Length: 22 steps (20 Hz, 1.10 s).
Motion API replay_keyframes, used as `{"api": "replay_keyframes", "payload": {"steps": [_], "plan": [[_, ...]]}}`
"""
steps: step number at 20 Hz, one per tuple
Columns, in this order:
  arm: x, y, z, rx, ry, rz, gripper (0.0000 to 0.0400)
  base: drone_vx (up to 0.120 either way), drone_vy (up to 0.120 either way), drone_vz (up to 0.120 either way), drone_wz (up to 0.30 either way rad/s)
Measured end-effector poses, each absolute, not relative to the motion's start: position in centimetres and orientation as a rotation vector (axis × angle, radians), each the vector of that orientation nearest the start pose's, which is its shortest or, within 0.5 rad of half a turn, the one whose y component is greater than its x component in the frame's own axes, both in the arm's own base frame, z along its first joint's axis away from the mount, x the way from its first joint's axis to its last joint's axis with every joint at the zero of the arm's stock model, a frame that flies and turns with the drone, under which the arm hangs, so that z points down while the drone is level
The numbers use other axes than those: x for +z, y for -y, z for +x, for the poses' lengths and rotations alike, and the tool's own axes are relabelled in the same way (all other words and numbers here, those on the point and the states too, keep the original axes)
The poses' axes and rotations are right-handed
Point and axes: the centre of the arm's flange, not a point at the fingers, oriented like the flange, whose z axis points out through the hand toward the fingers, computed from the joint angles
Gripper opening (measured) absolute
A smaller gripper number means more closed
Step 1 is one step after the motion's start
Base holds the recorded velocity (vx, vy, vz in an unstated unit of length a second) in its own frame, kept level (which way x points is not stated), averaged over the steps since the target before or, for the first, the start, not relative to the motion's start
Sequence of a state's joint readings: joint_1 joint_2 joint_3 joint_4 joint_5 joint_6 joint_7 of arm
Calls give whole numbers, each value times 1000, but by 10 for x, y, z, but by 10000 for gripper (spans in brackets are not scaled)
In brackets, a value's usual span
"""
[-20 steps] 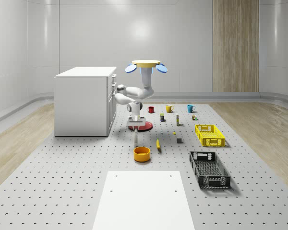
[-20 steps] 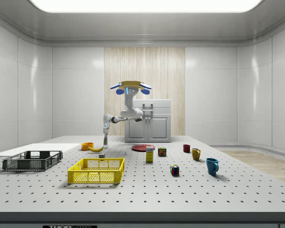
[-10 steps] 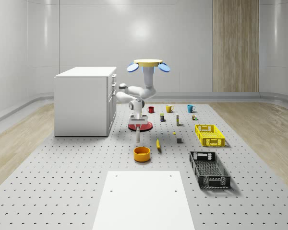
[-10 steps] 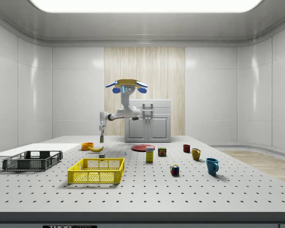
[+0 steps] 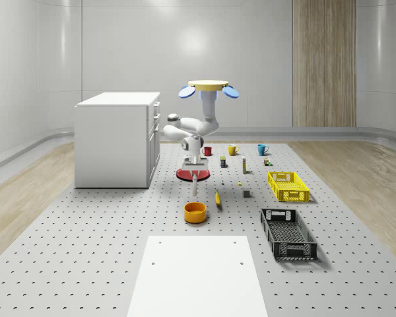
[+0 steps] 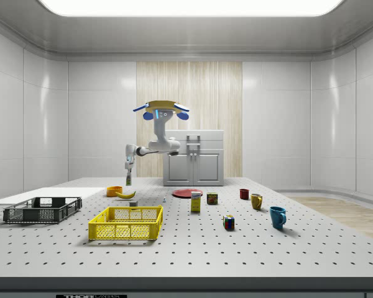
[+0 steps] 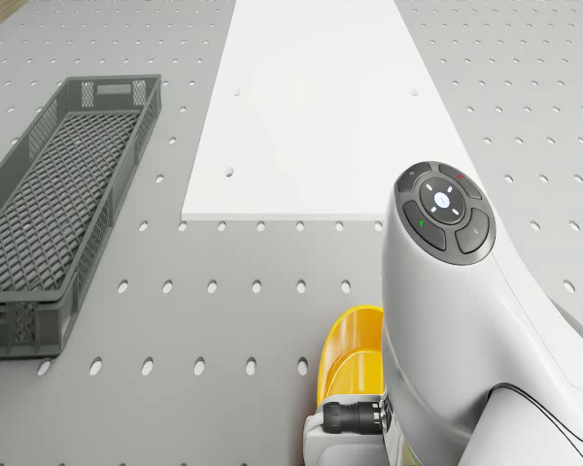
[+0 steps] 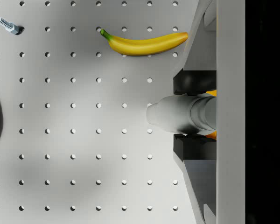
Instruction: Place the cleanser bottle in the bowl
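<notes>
Cleanser bottle [image 8: 175, 119] sits clamped between the two dark fingers [image 8: 196, 81] of the gripper [image 8: 194, 114] in the wrist view, its pale cap end pointing down at the perforated table [image 8: 74, 154]. We see it held in the air, above and just behind the orange bowl [image 5: 195, 211] in the whole-scene view, not touching it.

We note the grey pegboard surface [image 5: 86, 238] carrying a white plate [image 5: 195, 274] at its near end, a white cabinet [image 5: 115, 139] at the whole-scene view's left, and pale walls with a wood panel behind.

We watch the drone [image 5: 208, 88] hovering over the table near the red plate [image 5: 188, 174], the arm bent down toward the bowl.

In the side view the bottle [image 6: 128, 180] is too small for us to read any label, and the bowl [image 6: 114, 190] lies low beside the banana [image 6: 125, 194]. The drone view cuts the bowl [image 7: 355, 354] off behind the arm's white link and shows the black crate [image 7: 49, 204]. The wrist view adds the banana [image 8: 144, 43] and a small bolt [image 8: 8, 25], and only slivers of orange behind the fingers.
</notes>
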<state>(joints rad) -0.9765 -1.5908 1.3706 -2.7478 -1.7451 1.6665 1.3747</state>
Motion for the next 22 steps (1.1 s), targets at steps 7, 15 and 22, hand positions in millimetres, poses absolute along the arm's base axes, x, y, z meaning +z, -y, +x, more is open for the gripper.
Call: {"api": "replay_keyframes", "payload": {"steps": [7, 15, 22], "plan": [[501, -114, 325, 786, 3, 3, 123, 114, 11, 0, 0], [501, -114, 325, 786, 3, 3, 123, 120, -20, 0, 0], [502, -114, 325, 786, 3, 3, 122, 91, 0, 0, 0]]}}
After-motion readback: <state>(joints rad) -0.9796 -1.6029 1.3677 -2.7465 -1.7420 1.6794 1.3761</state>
